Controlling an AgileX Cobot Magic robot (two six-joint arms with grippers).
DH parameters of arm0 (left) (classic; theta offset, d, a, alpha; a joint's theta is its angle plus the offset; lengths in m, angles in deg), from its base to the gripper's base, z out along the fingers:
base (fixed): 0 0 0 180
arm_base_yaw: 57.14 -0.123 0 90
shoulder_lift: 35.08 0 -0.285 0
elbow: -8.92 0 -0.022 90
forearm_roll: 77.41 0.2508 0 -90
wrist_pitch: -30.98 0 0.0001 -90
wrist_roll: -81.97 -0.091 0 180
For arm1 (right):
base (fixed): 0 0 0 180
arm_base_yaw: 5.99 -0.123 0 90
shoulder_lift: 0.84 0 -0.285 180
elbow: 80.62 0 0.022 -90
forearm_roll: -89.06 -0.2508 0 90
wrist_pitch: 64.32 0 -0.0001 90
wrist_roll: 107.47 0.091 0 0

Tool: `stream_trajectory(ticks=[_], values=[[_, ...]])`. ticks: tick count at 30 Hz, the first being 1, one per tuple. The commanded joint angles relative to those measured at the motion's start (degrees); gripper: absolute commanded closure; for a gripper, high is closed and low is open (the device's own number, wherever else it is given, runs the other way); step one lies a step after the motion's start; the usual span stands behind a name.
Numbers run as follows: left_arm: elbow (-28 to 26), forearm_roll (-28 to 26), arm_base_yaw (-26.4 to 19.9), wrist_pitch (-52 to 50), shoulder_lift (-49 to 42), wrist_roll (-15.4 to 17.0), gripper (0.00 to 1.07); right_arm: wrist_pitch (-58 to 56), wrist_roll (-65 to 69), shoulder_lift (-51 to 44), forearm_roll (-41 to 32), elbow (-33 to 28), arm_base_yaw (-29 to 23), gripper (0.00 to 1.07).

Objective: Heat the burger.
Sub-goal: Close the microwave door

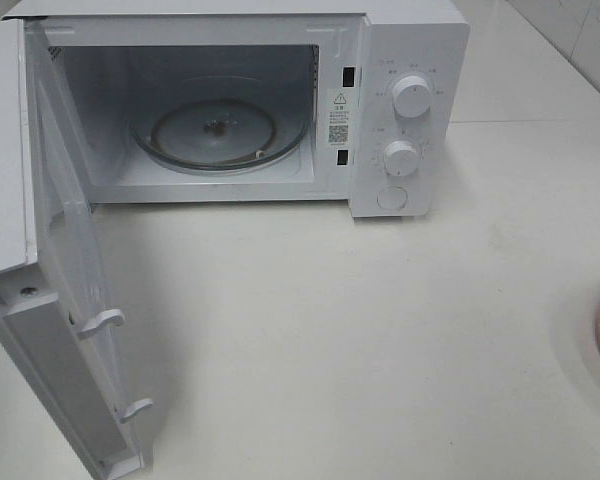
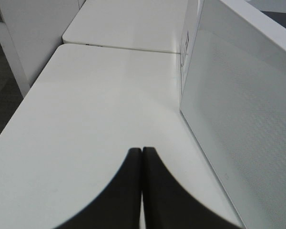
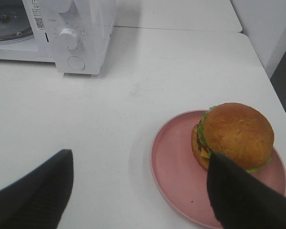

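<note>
Looking down past our right claw [image 3: 138,191], we are seeing the burger [image 3: 236,136] sitting on a pink plate [image 3: 174,167] on the white table [image 3: 133,95]. The claw's two dark fingers [image 3: 33,191] are spread wide and are holding nothing. The burger is just in front of the claw, off toward one finger, and that finger is hiding a bit of it. The plate is lying under the right finger's far end.

Our left claw [image 2: 142,183] is pressed together with nothing inside it. It is hanging over bare table, right beside the open microwave door [image 2: 243,119].

The microwave [image 1: 400,110] is well ahead of the right claw. Its door is swung wide, and the glass tray [image 1: 220,135] inside has nothing on it.

We are guessing the burger is light and squishy. The bun looks shiny, so it may be a little slippery. It is a tall stack of bun, lettuce and cheese, so the layers may slide apart if we are squeezing too hard or tipping it.

We are thinking the best place to hold it is around the sides, with a gentle pinch across the middle of the stack. Taking the plate by its rim may be safer, since the plate looks stiff and the burger can ride on it. The burger is not in the microwave yet.
</note>
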Motion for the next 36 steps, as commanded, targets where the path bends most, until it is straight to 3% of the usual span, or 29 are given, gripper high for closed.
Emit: stream_trajectory(ticks=[1,11,16,21,29,36], values=[[4.07,-0.57,-0.06,-12.03,4.58,0.29,1.07,-0.06,-0.46,-1.55,-0.17,-0.11,0.34,0.32],[9.91,-2.86,-0.06,-34.84,17.48,0.29,1.07,-0.06,-0.46,-1.55,-0.17,-0.11,0.34,0.32],[10.2,-3.09,0.17,-41.94,23.03,0.63,1.07,-0.06,-0.46,-1.55,-0.17,-0.11,0.34,0.32],[10.2,-2.64,0.86,-50.99,29.56,3.95,1.07,-0.06,-0.46,-1.55,-0.17,-0.11,0.34,0.32],[10.2,4.81,7.62,-60.85,41.42,6.36,1.07,-0.06,-0.46,-1.55,-0.17,-0.11,0.34,0.32],[10.2,5.27,11.52,-68.53,48.24,8.37,1.07,-0.06,-0.46,-1.55,-0.17,-0.11,0.34,0.32]])
